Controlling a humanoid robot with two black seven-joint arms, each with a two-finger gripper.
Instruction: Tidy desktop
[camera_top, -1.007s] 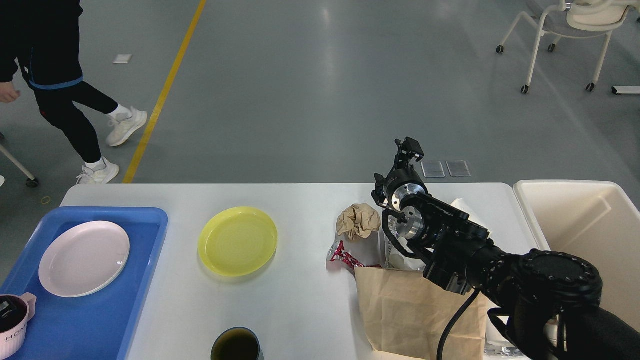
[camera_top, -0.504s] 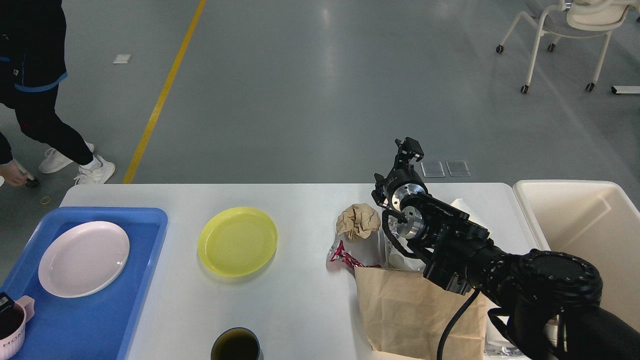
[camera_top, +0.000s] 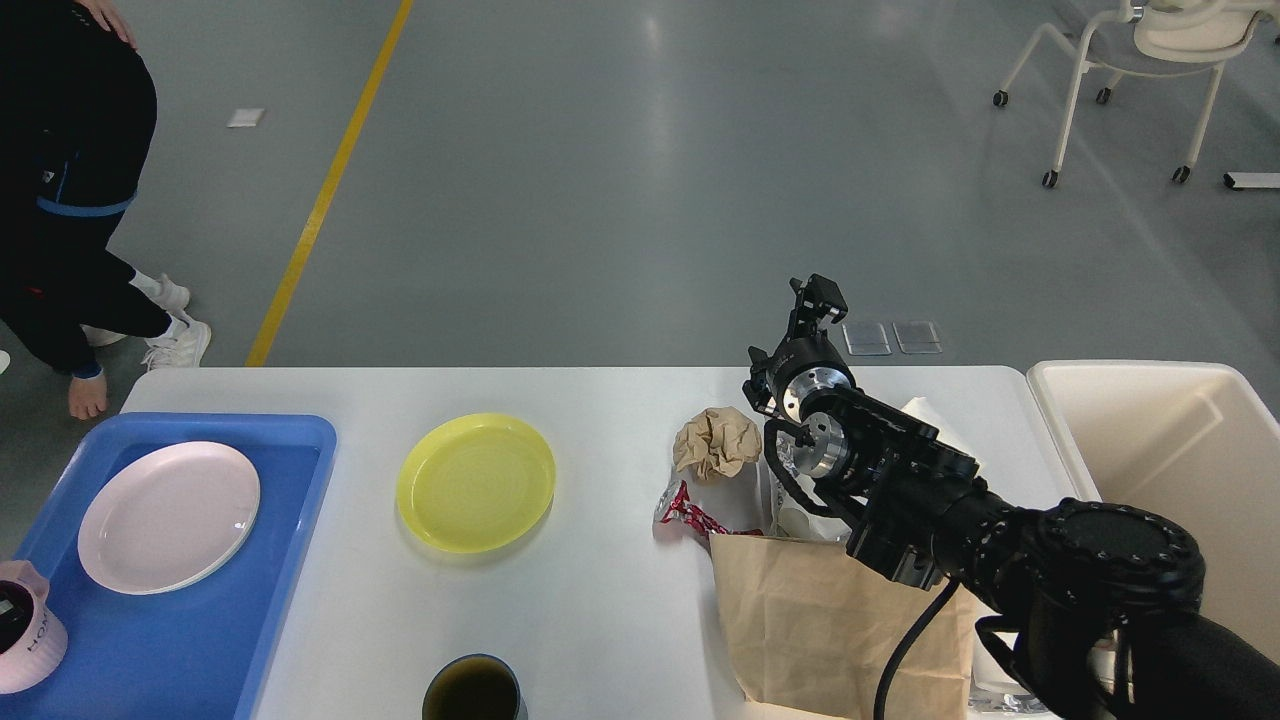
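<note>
Yellow plate (camera_top: 476, 482) on white desktop (camera_top: 600, 600), possibly empty

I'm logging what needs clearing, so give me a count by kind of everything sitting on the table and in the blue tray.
Plates: 2, pink plate, yellow plate
Cups: 2, pink mug, dark cup
Paper rubbish: 3, crumpled paper ball, brown bag, white paper
Wrappers: at least 2, red wrapper, clear plastic packaging
Total: at least 9

You are seeing glossy grey floor (camera_top: 640, 180) reflecting overhead light, yellow line (camera_top: 325, 190) running across it, white wheeled chair (camera_top: 1140, 70) standing far right.
</note>
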